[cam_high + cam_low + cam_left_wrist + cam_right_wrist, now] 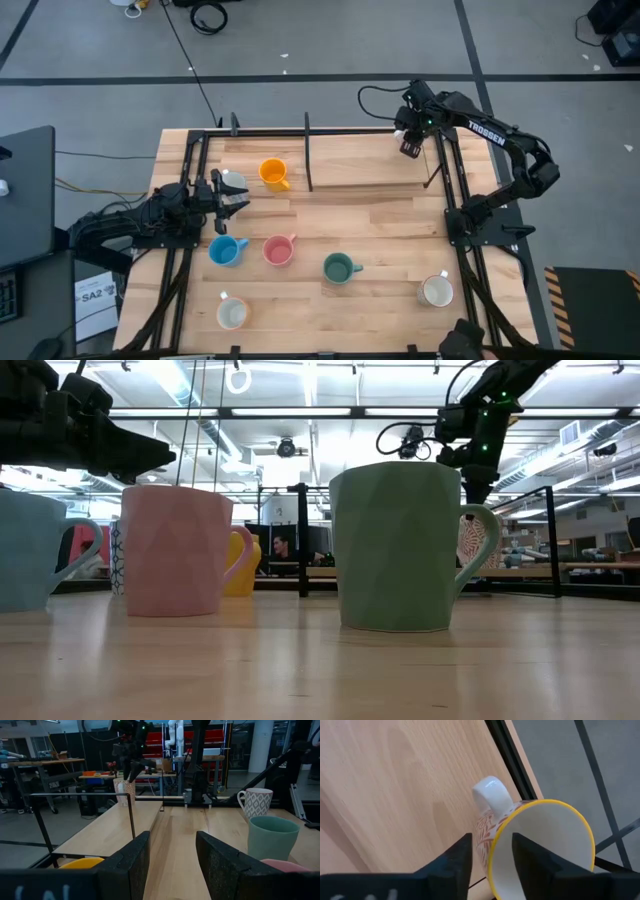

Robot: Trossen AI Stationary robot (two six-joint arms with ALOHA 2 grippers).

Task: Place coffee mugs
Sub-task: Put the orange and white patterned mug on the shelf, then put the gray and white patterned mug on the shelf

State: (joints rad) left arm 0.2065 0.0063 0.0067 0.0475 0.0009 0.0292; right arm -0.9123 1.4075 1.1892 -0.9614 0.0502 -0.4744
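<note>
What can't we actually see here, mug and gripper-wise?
- High view: patterned mug hidden beneath the right gripper.
- Right wrist view: whether its fingers touch the rim is unclear.
- Low view: blue mug cut off by the edge; orange mug mostly behind the pink mug.

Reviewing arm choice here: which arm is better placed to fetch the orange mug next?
Left, probably: the left gripper hangs open just beside the orange mug, while the right gripper straddles a patterned mug's rim at the far corner.
</note>
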